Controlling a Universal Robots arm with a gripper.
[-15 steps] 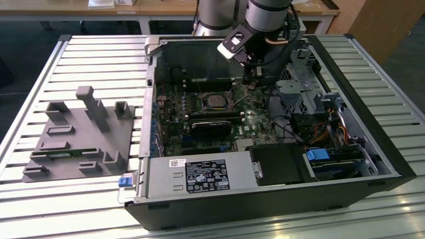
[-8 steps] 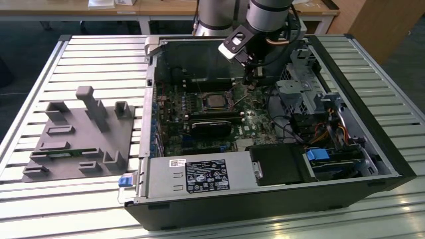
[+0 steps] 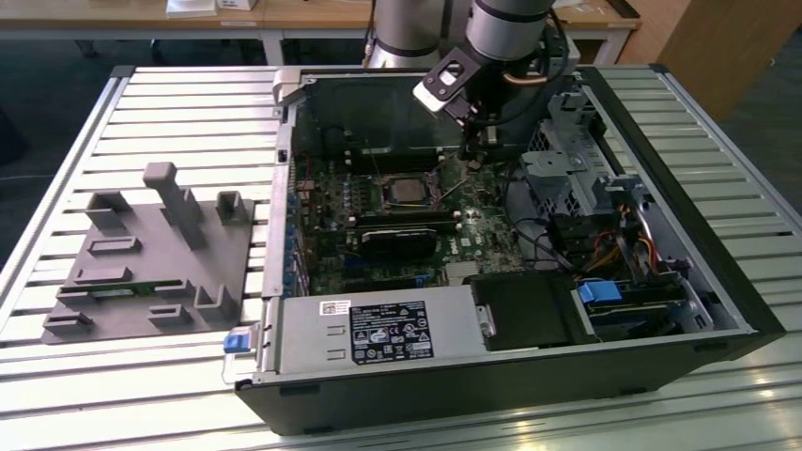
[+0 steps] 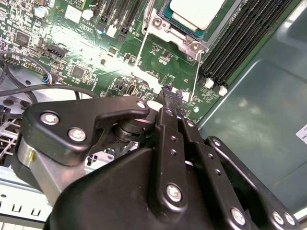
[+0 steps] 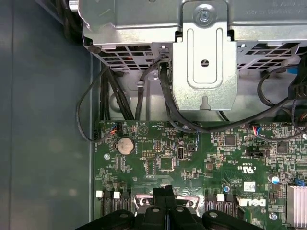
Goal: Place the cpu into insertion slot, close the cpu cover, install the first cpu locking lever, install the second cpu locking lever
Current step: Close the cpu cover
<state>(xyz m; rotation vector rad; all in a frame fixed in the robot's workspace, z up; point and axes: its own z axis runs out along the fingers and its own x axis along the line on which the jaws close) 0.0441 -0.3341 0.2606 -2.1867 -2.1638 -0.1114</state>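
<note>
An open computer case (image 3: 739, 310) is laid on a slatted bench (image 3: 188, 113), and a grey moulded holder (image 3: 138, 263) is set beside it, toward the exterior view's left. The arm is seen reaching down into the case. The gripper (image 3: 475, 162) is held close above the green board (image 3: 474, 224), just beside the socket (image 3: 381, 193) on the exterior view's right. The chip (image 3: 404, 191) is seated in that socket, pale face upward.

In the second wrist view a silver metal frame (image 4: 160, 23) is seen around the chip, and two thin wire levers (image 4: 140, 50) are stretched from the socket toward the gripper tips. Whether they are latched cannot be told.

In both wrist views the gripper is seen clenched, with nothing visible between its fingers. A coin battery (image 5: 125, 145) and black cables (image 5: 106, 96) are shown in the first wrist view.
</note>
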